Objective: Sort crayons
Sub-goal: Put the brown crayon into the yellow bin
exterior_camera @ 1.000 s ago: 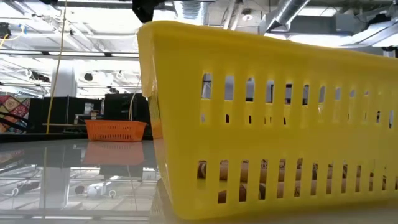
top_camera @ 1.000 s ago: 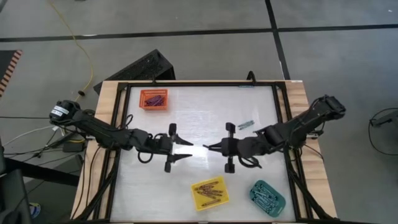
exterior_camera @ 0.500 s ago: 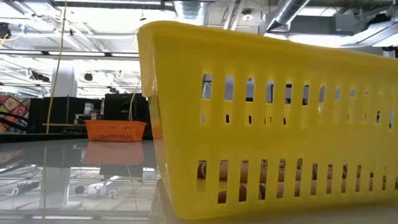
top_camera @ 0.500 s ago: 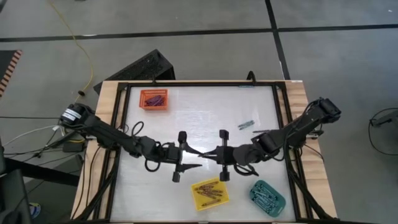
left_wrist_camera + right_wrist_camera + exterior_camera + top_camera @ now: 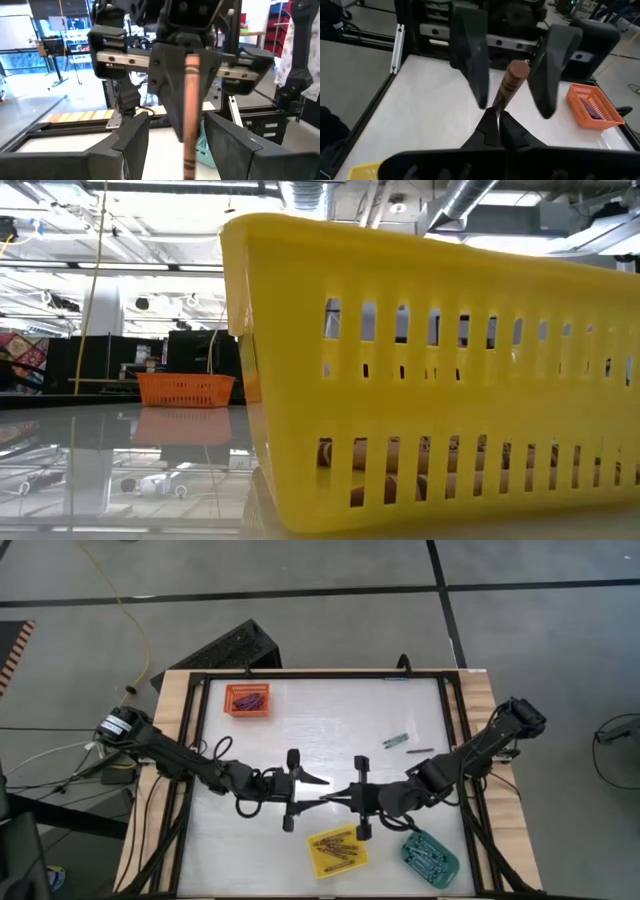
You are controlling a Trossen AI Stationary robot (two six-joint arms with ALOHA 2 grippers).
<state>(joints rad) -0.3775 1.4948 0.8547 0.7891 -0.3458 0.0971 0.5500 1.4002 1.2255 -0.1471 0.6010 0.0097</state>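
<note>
Behind yellow tray (image 5: pixel 430 370), orange tray (image 5: pixel 186 388) sits far off.

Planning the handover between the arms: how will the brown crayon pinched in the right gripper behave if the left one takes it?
The brown crayon looks stiff and light. Round, so probably rolls if dropped. Right gripper pinches only one end; it may pivot between the left gripper's open fingers.

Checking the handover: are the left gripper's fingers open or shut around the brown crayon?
Open. The left gripper has its fingers spread on either side of the brown crayon, which the right gripper pinches shut.
</note>
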